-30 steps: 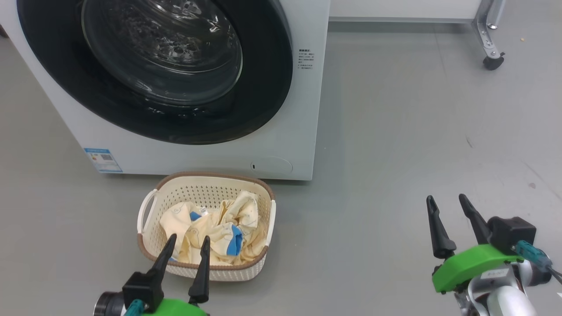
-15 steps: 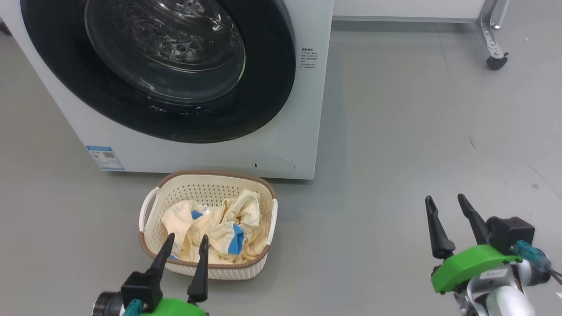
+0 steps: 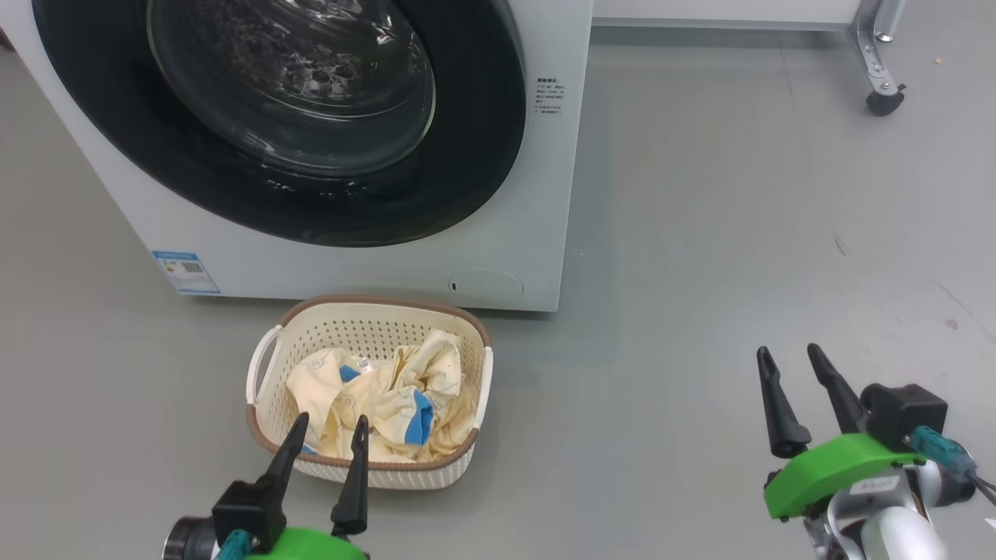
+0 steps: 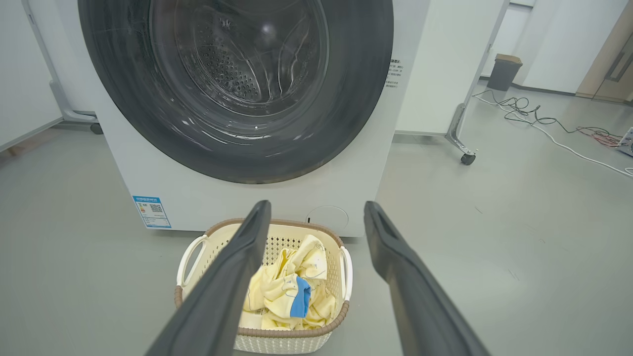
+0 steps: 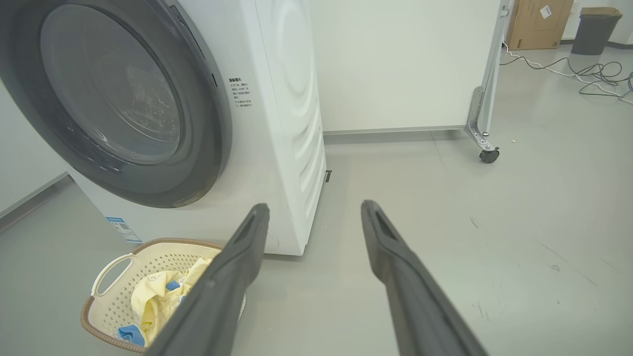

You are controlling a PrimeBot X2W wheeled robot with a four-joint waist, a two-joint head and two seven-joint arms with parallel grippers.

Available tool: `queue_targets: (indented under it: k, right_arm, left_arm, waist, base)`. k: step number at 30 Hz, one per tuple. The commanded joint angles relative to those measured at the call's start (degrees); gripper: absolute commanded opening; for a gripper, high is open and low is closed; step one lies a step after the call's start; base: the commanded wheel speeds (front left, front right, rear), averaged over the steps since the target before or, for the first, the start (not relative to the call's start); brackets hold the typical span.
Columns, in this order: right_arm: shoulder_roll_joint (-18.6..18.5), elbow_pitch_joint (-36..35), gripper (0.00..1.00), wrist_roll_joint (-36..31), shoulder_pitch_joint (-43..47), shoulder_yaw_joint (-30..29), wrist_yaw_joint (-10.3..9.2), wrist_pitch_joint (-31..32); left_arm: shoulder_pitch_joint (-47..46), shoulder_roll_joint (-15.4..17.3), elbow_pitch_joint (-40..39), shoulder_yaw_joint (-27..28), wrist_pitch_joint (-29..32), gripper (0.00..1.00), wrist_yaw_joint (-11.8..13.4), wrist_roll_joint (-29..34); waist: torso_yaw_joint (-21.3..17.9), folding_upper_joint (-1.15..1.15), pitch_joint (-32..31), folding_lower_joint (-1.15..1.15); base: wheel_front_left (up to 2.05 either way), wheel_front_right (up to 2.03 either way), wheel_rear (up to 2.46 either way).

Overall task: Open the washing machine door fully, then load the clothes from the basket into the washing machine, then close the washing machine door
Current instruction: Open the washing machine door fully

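- You are holding the left gripper (image 3: pixel 331 420) with its two dark fingers spread wide and nothing between them.
- In the head view its tips are overlapping the near rim of the basket (image 3: pixel 373 302). In the left wrist view the basket is lying ahead of and below those fingers, apart from them.
- The clothes (image 3: pixel 381 393) are lying crumpled inside the basket, just beyond the left fingertips, with pale yellow folds and a bright blue cuff facing up.
- You are keeping the right gripper (image 3: pixel 787 351) spread as well, and it is gripping nothing. It is hovering over the bare grey floor (image 3: pixel 700 272), well to the right of the basket and of the left gripper.
- The washing machine (image 3: pixel 537 233) is standing straight ahead of the left gripper, past the basket, and ahead and to the left of the right gripper.
- The basket is sitting on the floor just in front of the machine's base, near the round service flap (image 3: pixel 485 285).
- The washing machine door (image 3: pixel 288 117) is sitting shut against the white front. Its black rim is ringing the glass bowl, and the perforated drum is showing through the glass in the left wrist view.
- A small blue label (image 3: pixel 184 272) is showing low on the front, ahead and to the left of the left gripper.
- A caster wheel (image 3: pixel 885 101) on a metal leg is standing far ahead of the right gripper.
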Motion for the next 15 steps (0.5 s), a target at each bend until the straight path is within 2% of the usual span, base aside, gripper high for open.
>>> queue_targets:
  k: [1,2,5,7,8,9,10,15]
  right_arm:
    - [-0.8,-1.9,0.19,0.0,-3.5,1.3,-0.15,-0.3]
    - [-0.8,-1.8,0.0,0.0,-3.5,1.2,-0.15,-0.3]
    - [-0.8,-1.6,0.0,1.3,-3.6,0.8,-0.15,-0.1]
    - [-0.8,-1.5,0.0,4.8,-3.7,0.7,-0.15,0.0]
    - [-0.8,-1.5,0.0,8.9,-3.9,1.2,-0.15,0.3]
    - [-0.8,-1.9,0.0,17.2,-4.5,1.6,-0.15,1.1]
    - [-0.8,-2.1,0.0,21.1,-4.8,1.5,-0.15,1.5]
    - [-0.8,-2.0,0.0,36.1,-6.3,-0.4,-0.15,3.0]
  left_arm:
    - [-2.1,0.4,-1.9,2.3,-0.8,1.0,0.2,-0.5]
    - [-2.1,0.4,-1.9,2.2,-0.8,1.0,0.2,-0.6]
    - [-2.4,0.4,-1.9,2.1,-0.8,1.0,0.2,-0.7]
    - [-2.7,0.4,-1.9,2.0,-0.8,1.0,0.1,-0.8]
    - [-2.8,0.4,-2.0,1.9,-0.8,1.0,0.2,-0.8]
    - [-3.2,0.4,-2.1,1.8,-0.8,1.0,0.2,-0.9]
    - [-3.3,0.4,-2.2,1.8,-0.8,1.0,0.2,-1.0]
    - [-3.8,0.4,-2.4,1.3,-0.8,1.0,0.4,-1.4]
  waist:
    - [0.0,0.0,0.1,0.0]
    - [0.1,0.0,0.1,0.0]
    - [0.4,0.0,0.6,0.0]
    - [0.6,0.0,1.1,0.0]
    - [0.8,0.0,1.4,0.0]
    - [1.1,0.0,2.1,0.0]
    - [1.2,0.0,2.4,0.0]
    - [2.3,0.0,3.7,0.0]
  base:
    - [0.0,0.0,0.0]
    - [0.0,0.0,0.0]
    - [0.0,0.0,0.0]
    - [0.0,0.0,0.0]
    - [0.0,0.0,0.0]
    - [0.0,0.0,0.0]
    - [0.0,0.0,0.0]
    - [0.0,0.0,0.0]
